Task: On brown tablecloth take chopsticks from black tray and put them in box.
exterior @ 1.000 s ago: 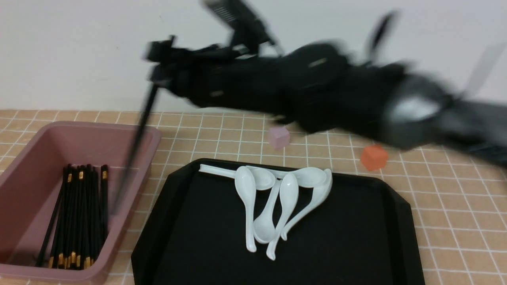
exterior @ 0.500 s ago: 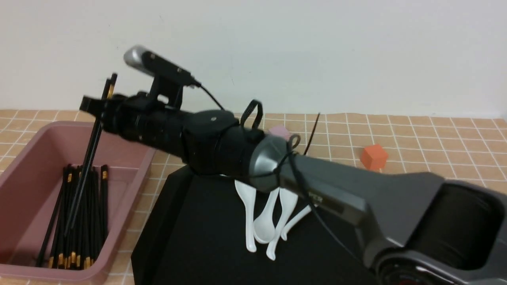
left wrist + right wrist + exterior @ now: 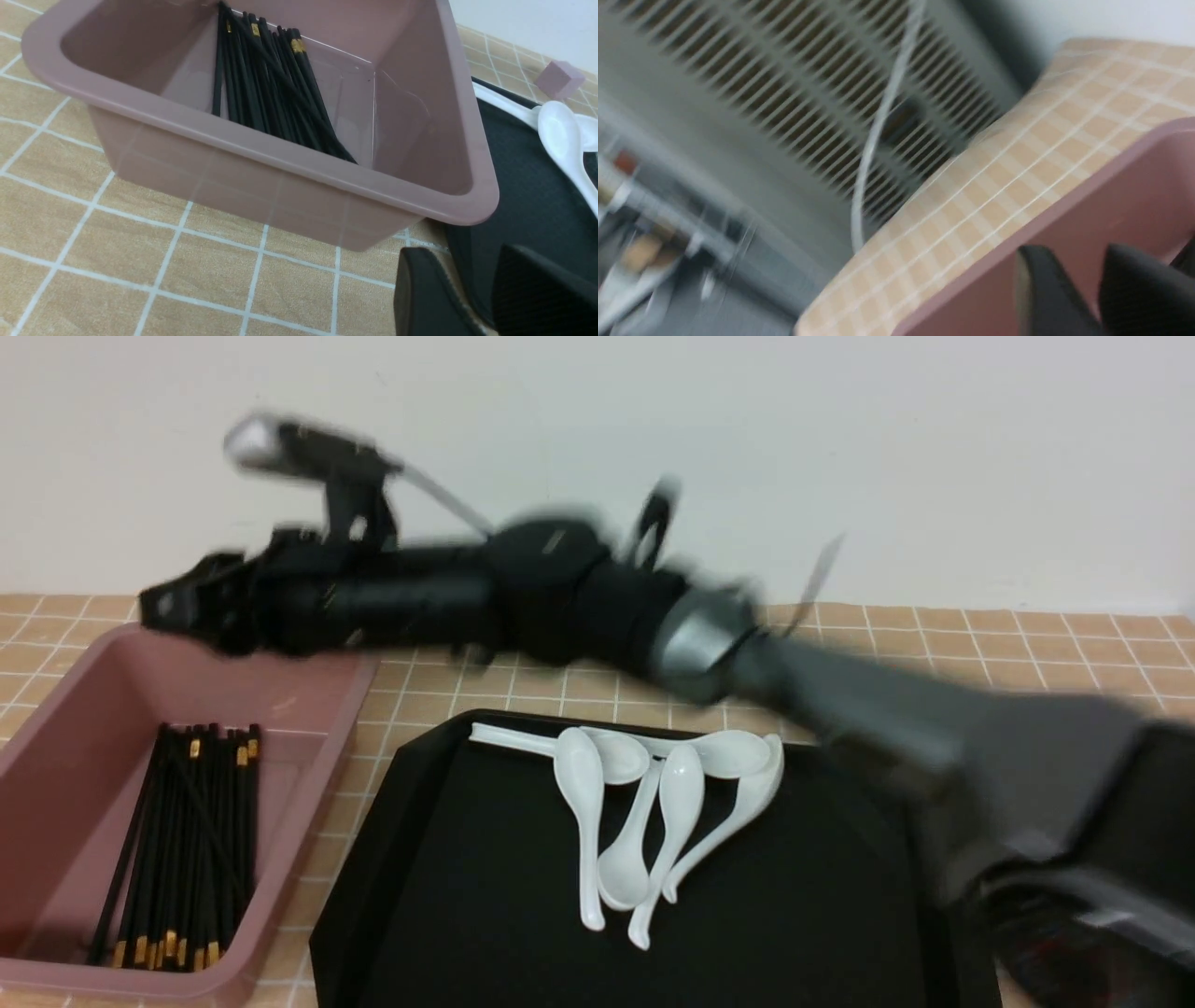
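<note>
Counts: one box (image 3: 316,831), one tray (image 3: 822,905), two pincers, six white spoons (image 3: 579,775). Chopsticks (image 3: 177,859): a packed bunch, well over ten, overlapping too much for me to give an exact number. All the ones I can make out are in the box, mostly lengthwise, at least one slanting across the top of the others. Gold bands show at both the near and far ends of the bunch.

My right pincer (image 3: 1083,280) is above the box, part open, a gap between its fingers, nothing gripped. My left pincer (image 3: 472,284) is also part open and empty, fingers apart, on the near side of the box.

Spoons sit in a crossed cluster toward the tray's far side. One pink cube (image 3: 559,79) beyond the tray, seen from my left wrist. My right arm (image 3: 560,588), motion-blurred, reaches over from the right and blocks the tray's far right corner and part of the cloth (image 3: 1046,635) behind it.

Surface: tan cloth, white grid lines. Room: plain pale wall (image 3: 747,448) behind; slatted grey panel (image 3: 808,93) and white cable (image 3: 878,126) past the cloth edge, blurry from my right wrist.
</note>
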`<state>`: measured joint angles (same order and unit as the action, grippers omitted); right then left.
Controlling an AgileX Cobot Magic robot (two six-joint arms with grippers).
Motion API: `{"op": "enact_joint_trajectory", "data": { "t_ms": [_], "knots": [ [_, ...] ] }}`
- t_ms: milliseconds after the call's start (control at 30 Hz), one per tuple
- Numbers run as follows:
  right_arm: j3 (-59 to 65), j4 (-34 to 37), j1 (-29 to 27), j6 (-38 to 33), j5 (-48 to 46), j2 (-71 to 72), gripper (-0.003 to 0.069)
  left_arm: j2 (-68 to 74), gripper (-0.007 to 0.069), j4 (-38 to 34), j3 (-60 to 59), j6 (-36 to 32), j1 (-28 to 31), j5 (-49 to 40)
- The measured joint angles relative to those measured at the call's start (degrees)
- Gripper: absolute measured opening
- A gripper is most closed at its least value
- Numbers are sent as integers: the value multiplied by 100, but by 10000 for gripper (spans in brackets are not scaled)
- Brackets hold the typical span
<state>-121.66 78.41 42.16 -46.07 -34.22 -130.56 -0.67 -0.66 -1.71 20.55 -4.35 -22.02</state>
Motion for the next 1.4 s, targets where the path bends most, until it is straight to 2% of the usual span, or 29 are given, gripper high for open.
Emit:
{"op": "enact_joint_trajectory", "data": {
  "t_ms": [67, 133, 167, 200, 233, 267, 333, 367, 400, 433, 500, 600, 767, 867, 933, 1100, 1200, 1400],
  "knots": [
    [-7, -1142, -335, 970, -908, 556, 26, 0, 238, 0, 0, 0, 0, 0],
    [-40, -2042, -588, 1701, -1582, 955, -7, 0, 238, 0, 0, 0, 0, 0],
    [-50, -2609, -741, 2133, -1999, 1207, -10, 0, 238, 0, 0, 0, 0, 0],
    [-55, -2836, -801, 2291, -2162, 1307, -10, 0, 238, 0, 0, 0, 0, 0],
    [-62, -3859, -1034, 2825, -2894, 1696, -8, 0, 238, 0, 0, 0, 0, 0],
    [-62, -4415, -1133, 3082, -3246, 1924, -6, 0, 238, 0, 0, 0, 0, 0],
    [-34, -5271, -1235, 3447, -3565, 2269, -3, 0, 238, 0, 0, 0, 0, 0],
    [99, -5939, -1277, 3799, -3667, 2599, -2, 0, 238, 0, 0, 0, 0, 6],
    [183, -6107, -1284, 3876, -3684, 2747, -1, 0, 238, 0, 0, 0, 0, 1],
    [400, -6613, -1285, 4076, -3725, 3054, -1, 0, 238, 0, 0, 0, 0, 1],
    [838, -6989, -1285, 4279, -3750, 3551, -1, 0, 238, 0, 0, 0, 0, 1],
    [1655, -7346, -1285, 4420, -3754, 4354, -1, 0, 238, 0, 0, 0, 0, 1],
    [3498, -7468, -1285, 4607, -3386, 5889, 0, 0, 238, 0, 0, 0, 0, 1],
    [5260, -7479, -1285, 4727, -2079, 7154, 1, 0, 238, 0, 0, 0, 0, 1],
    [6391, -7479, -1285, 4765, -874, 7926, 1, 0, 238, 0, 0, 0, 0, 1],
    [8741, -7479, -1285, 4979, 1554, 8866, 1, 0, 238, 0, 0, 0, 0, 1],
    [9578, -7474, -1285, 5061, 2277, 8945, 4, 0, 238, 0, 0, 0, 0, 1],
    [10126, -7474, -1285, 5106, 2666, 8953, 6, 0, 238, 0, 0, 0, 0, 1]
  ]
}}
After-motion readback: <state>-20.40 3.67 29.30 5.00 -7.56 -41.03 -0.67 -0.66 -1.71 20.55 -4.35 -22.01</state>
